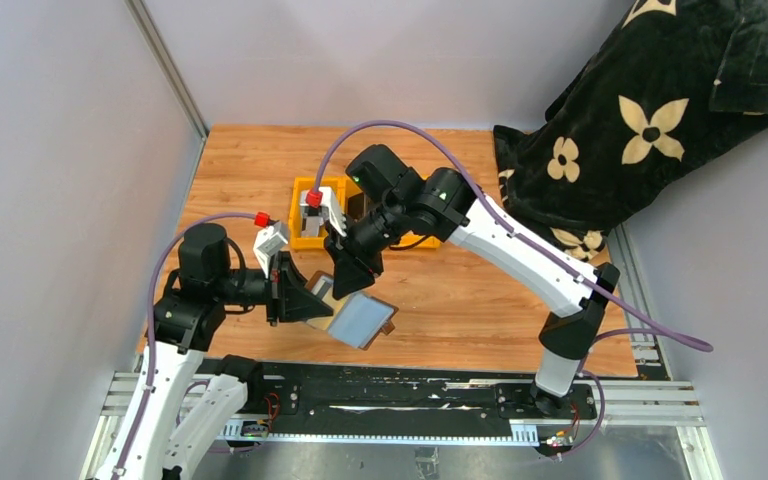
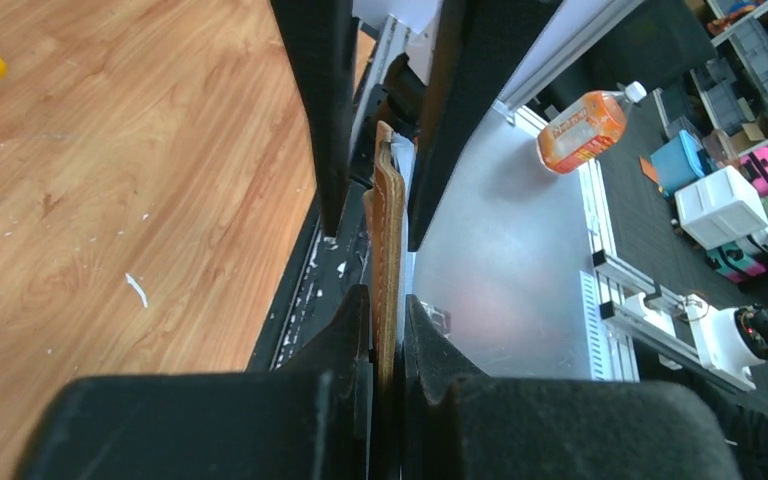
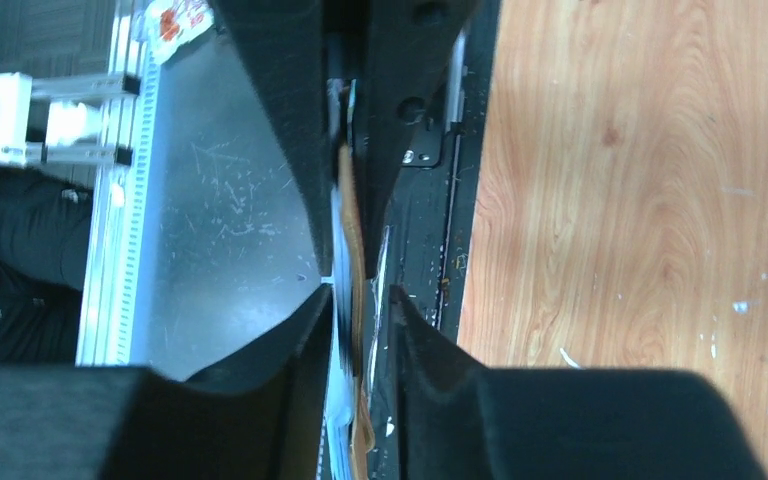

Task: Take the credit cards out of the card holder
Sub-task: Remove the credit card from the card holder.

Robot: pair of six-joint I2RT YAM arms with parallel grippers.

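Left fingers [image 2: 320,100] are clamped on the left flap of the open card holder [image 1: 365,318], right fingers [image 3: 280,100] opening around its far edge, grey inside facing up.

The left arm [image 1: 175,335] rises from its base and folds inward. Its wrist is turned so the left end effector [image 1: 296,297] points to the right, fingers pressed tight on the card holder [image 1: 362,318]. The right arm [image 1: 520,250] reaches across from the right, and the right end effector [image 1: 353,272] angles downward, opening around the holder's upper edge.
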